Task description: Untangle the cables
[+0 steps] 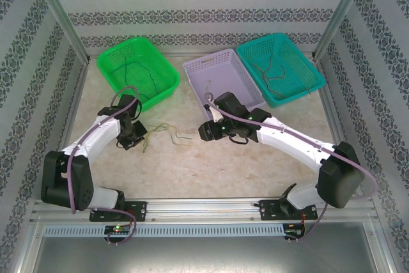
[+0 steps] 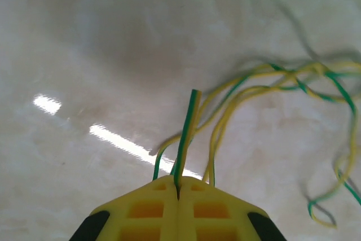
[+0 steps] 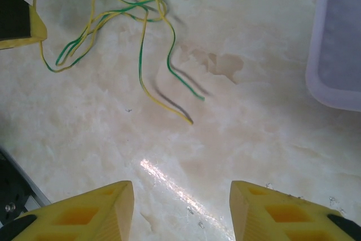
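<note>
here the left gripper (image 2: 178,189) clenches a green-yellow cable (image 2: 190,118); the right gripper (image 3: 180,189) hangs released.

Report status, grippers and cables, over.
Left gripper shut on yellow-green cable. Right gripper open, empty. Remaining strands tangled on table; nothing in the way.

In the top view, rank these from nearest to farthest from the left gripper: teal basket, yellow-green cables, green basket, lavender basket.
1. yellow-green cables, held by the left gripper
2. green basket, back left
3. lavender basket, back centre
4. teal basket, back right
</note>
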`<state>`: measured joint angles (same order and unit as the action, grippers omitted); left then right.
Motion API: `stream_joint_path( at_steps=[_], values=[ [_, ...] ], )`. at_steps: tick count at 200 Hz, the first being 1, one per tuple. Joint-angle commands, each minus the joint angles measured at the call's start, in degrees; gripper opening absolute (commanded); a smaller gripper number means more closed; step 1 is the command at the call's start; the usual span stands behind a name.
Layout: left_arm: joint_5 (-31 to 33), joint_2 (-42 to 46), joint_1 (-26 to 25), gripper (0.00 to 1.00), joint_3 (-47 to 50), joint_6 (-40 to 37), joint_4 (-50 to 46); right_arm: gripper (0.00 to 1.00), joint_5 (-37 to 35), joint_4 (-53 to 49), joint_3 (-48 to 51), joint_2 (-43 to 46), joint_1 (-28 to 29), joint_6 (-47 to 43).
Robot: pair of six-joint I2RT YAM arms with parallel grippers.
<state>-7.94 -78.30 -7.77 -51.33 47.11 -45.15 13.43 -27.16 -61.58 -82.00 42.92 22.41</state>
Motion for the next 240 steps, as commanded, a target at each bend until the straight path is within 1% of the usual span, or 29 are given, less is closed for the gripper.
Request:
stream_joint_path(
  at_steps=[1, 14, 37, 62, 92, 113, 126, 146, 166, 206, 214, 226, 236, 240],
  values=[
    [-8.2, 4.4, -1.0, 0.0, -2.4, -5.5, 6.4, 0.49, -0.1, 0.7, -0.3, -1.3, 0.7, 1.3],
    [-14.4, 4.2, -2.0, 0.0, -5.4, -7.0, 6.0, 0.49, -0.7, 0.5, -0.8, -2.5, 0.8, 1.5],
    [-17.9, 2.7, -5.7, 0.0, -12.2, -9.4, -0.9, 0.49, -1.9, 0.2, -2.6, -4.8, 0.9, 1.5],
    [-17.9, 3.2, -8.2, 0.0, -17.0, -9.3, -6.8, 0.5, -2.5, 0.1, -6.1, -8.1, 1.1, 1.2],
    [-19.1, 5.2, -8.7, 0.0, -19.8, -6.6, -6.9, 0.51, -4.1, -0.6, -9.7, -13.4, 1.6, 1.4],
    [-19.8, 5.5, -8.8, 0.0, -21.6, -6.1, -7.8, 0.52, -6.6, -1.6, -10.2, -14.9, 2.0, 2.7],
    [-20.0, 5.9, -8.8, 0.0, -22.1, -6.0, -8.6, 0.53, -8.3, -1.4, -9.2, -14.5, 2.2, 3.0],
    [-21.2, 6.9, -8.8, 0.0, -21.9, -5.5, -9.1, 0.55, -8.8, -0.7, -7.6, -14.3, 2.8, 3.2],
    [-22.2, 8.0, -8.8, 0.0, -20.8, -4.5, -8.7, 0.53, -7.1, 1.8, -6.7, -14.2, 3.3, 4.6],
    [-22.9, 8.9, -8.9, 0.0, -19.7, -3.0, -7.6, 0.52, -8.2, 3.3, -7.9, -15.9, 5.4, 6.5],
    [-22.9, 9.2, -8.9, 0.0, -19.9, -2.9, -7.5, 0.49, -8.5, 3.8, -8.0, -16.6, 5.5, 6.9],
    [-22.9, 9.6, -8.9, 0.0, -20.3, -3.0, -8.2, 0.41, -9.0, 4.9, -8.3, -17.8, 5.5, 7.3],
    [-22.7, 9.7, -8.9, 0.0, -20.7, -3.2, -8.7, 0.32, -9.4, 4.8, -9.3, -19.0, 5.5, 7.2],
    [-22.5, 9.7, -8.9, 0.0, -21.0, -3.2, -9.1, 0.26, -9.7, 4.6, -9.8, -19.4, 5.5, 7.0]
  ],
)
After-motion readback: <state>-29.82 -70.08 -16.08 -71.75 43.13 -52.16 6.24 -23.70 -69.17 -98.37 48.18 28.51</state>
